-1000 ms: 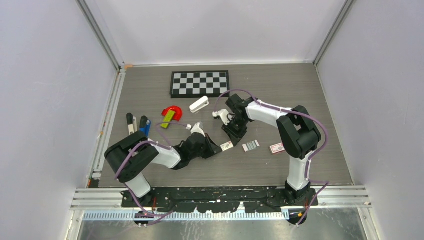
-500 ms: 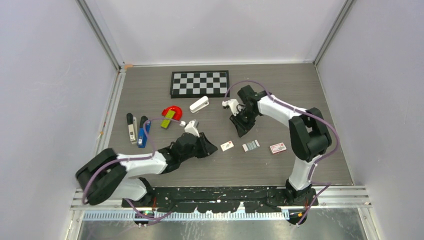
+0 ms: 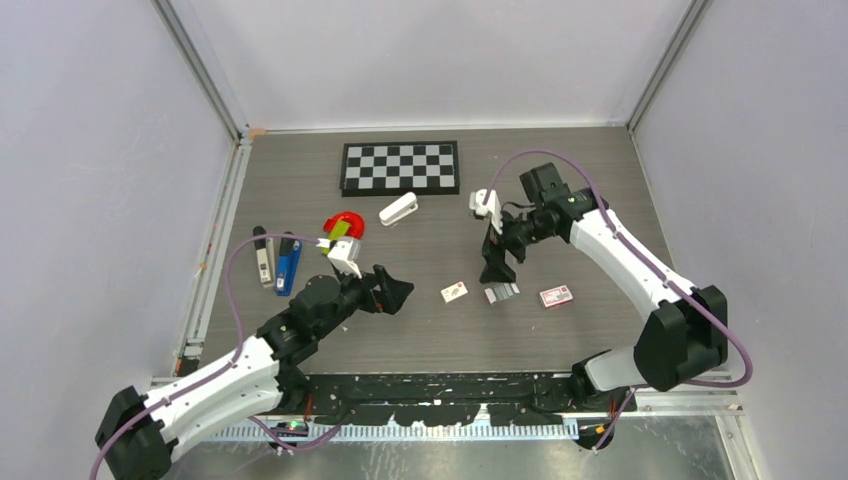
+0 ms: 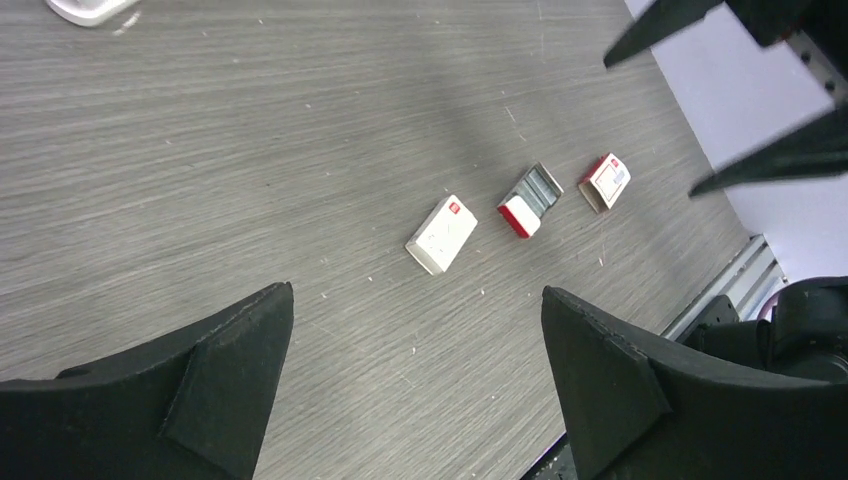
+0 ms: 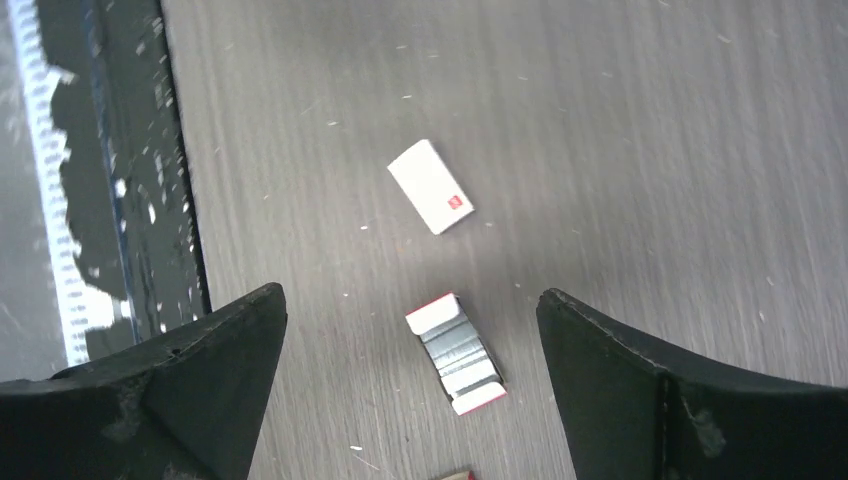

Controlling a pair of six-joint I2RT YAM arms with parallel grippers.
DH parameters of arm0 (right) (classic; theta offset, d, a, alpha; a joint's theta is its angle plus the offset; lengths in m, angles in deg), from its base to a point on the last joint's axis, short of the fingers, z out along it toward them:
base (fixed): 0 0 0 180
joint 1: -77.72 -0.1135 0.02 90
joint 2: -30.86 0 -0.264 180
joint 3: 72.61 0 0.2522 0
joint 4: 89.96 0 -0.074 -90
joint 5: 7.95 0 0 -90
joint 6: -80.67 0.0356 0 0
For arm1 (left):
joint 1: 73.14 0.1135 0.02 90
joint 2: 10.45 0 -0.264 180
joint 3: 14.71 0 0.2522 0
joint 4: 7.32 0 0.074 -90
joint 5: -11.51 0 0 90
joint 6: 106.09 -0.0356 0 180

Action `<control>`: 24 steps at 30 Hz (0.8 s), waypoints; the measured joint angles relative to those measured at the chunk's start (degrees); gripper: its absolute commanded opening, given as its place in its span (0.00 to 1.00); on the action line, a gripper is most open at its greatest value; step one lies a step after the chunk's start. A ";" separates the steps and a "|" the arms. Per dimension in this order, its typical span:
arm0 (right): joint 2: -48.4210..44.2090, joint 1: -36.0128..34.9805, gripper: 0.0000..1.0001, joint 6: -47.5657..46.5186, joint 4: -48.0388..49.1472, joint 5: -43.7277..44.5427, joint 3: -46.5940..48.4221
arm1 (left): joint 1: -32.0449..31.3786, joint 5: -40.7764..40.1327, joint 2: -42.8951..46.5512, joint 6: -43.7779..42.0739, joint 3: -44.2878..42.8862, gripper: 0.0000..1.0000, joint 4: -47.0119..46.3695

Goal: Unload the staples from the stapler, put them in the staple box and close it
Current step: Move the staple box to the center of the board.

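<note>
The blue stapler [image 3: 288, 263] lies flat at the table's left, far from both grippers. Silver-grey staples [image 5: 458, 352] sit in a small open tray with red-and-white ends [image 3: 503, 292]; the same staples [image 4: 536, 190] show in the left wrist view. My right gripper [image 3: 497, 262] hangs open well above and behind that tray, which appears between its fingers [image 5: 410, 292]. My left gripper [image 3: 392, 291] is open and empty over bare table [image 4: 415, 290], left of a small white box [image 3: 454, 291].
A black-and-white stapler [image 3: 262, 258] lies beside the blue one. A white stapler [image 3: 398, 209], a red dispenser [image 3: 345, 224] and a checkerboard [image 3: 400, 166] lie farther back. A red-and-white box [image 3: 556, 296] lies right of the tray.
Both grippers were shut and close together near the table's middle. They have opened wide and drawn apart: the left arm back toward the near left, the right arm up and to the right.
</note>
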 measured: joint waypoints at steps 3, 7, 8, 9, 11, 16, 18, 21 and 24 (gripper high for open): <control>-1.97 0.02 1.00 -10.27 -3.28 -4.22 -3.45 | 1.51 0.85 3.21 -1.27 0.09 0.96 2.34; -1.16 -0.20 1.00 -20.59 -8.55 -6.71 -4.44 | 2.29 2.91 4.61 -1.68 0.96 0.96 2.73; -1.14 -0.20 1.00 -22.21 -9.22 -7.34 -4.46 | 2.29 3.48 4.48 -1.64 1.53 0.96 2.56; -1.14 -0.20 1.00 -23.54 -9.57 -8.35 -4.61 | 2.29 3.87 4.11 -1.55 2.16 0.96 2.47; -1.14 -0.22 1.00 -23.78 -9.03 -9.44 -5.14 | 2.29 4.22 2.99 -1.46 3.54 0.96 2.03; -1.14 -0.96 1.00 -18.84 -2.45 -8.28 -7.85 | 2.29 4.28 -0.44 -1.57 5.27 0.96 1.20; -1.14 -1.75 1.00 -19.04 -0.11 -6.36 -8.68 | 2.32 4.15 -1.27 -1.79 5.27 0.96 0.00; 0.28 -4.50 1.00 -22.32 1.49 -2.97 -8.74 | 2.38 3.89 -1.90 -2.58 5.18 0.96 -0.83; 5.29 -7.98 1.00 -26.69 1.84 -0.68 -7.50 | 2.43 3.37 -1.55 -3.15 4.98 0.96 -0.35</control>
